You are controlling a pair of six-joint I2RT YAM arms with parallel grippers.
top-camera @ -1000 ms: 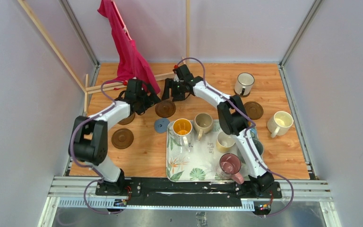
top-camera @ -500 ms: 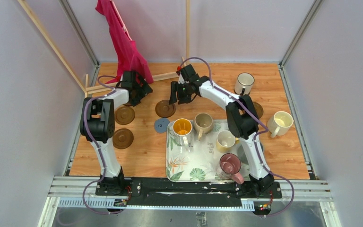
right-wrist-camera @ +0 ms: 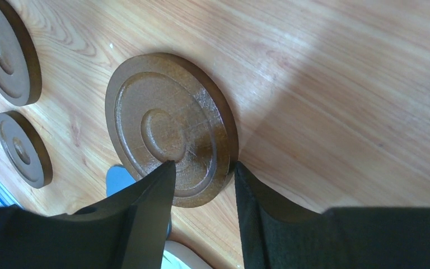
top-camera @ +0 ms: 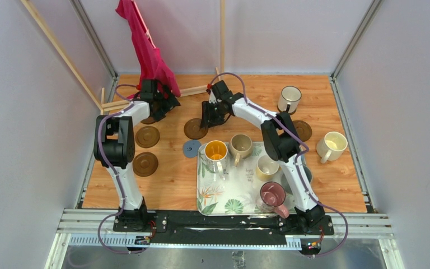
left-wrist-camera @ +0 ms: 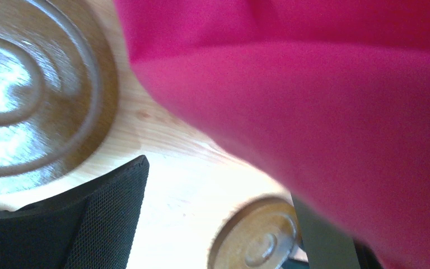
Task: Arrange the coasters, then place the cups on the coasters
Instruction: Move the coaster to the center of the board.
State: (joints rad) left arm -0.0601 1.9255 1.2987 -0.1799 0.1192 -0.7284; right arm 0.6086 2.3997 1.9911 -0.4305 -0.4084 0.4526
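The right jaws [right-wrist-camera: 202, 168] have narrowed over the last second. They now straddle the rim of a dark brown coaster [right-wrist-camera: 168, 123] that lies just beyond the tray's [top-camera: 210, 199] far-left corner, with a gap still showing between them. Whether they already pinch it I cannot tell. That coaster is flat on the bench [top-camera: 168, 185], ringed face up; being round, it has no long axis. The left jaws [left-wrist-camera: 218, 179] are spread wide with nothing between them. They have swung away from the tray to the foot of the red cloth [top-camera: 145, 50], above another brown coaster [left-wrist-camera: 28, 95]. This leaves two more brown coasters [top-camera: 147, 136] [top-camera: 145, 163] in plain sight, left of the tray. A grey-blue coaster [top-camera: 191, 148] touches the tray's left edge and has not moved. Five cups stand upright on the tray, the orange-yellow cup [top-camera: 215, 150] at its far-left corner. Bare wood shows on the side of the straddled coaster away from the tray.
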